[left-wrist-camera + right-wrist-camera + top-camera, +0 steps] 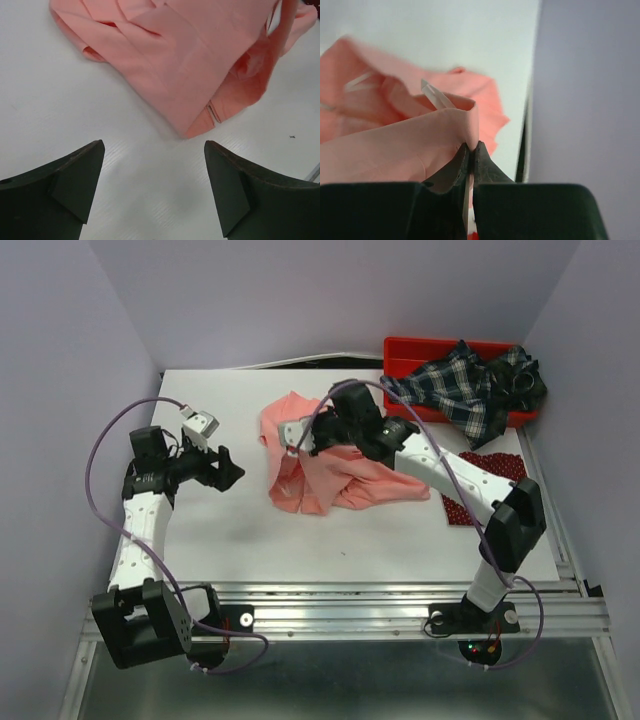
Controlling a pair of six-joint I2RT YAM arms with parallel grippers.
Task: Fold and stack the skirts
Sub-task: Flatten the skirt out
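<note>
The salmon-pink skirt (pixel 330 480) lies bunched in the middle of the white table. My right gripper (pixel 312 443) is over its upper left part. In the right wrist view the gripper (pixel 471 146) is shut on a fold of the pink skirt (pixel 395 150) and holds that fold lifted. My left gripper (pixel 228 468) is open and empty, left of the skirt. In the left wrist view it (pixel 154 146) hovers over bare table just short of the skirt's corner (pixel 190 65). The dark red dotted skirt (pixel 497 468) lies at the right, partly under my right arm. The plaid skirt (pixel 470 385) drapes over the bin.
A red plastic bin (pixel 420 350) stands at the back right corner. Purple walls close in the table on the left, back and right. A metal rail runs along the table's front edge (pixel 380 592).
</note>
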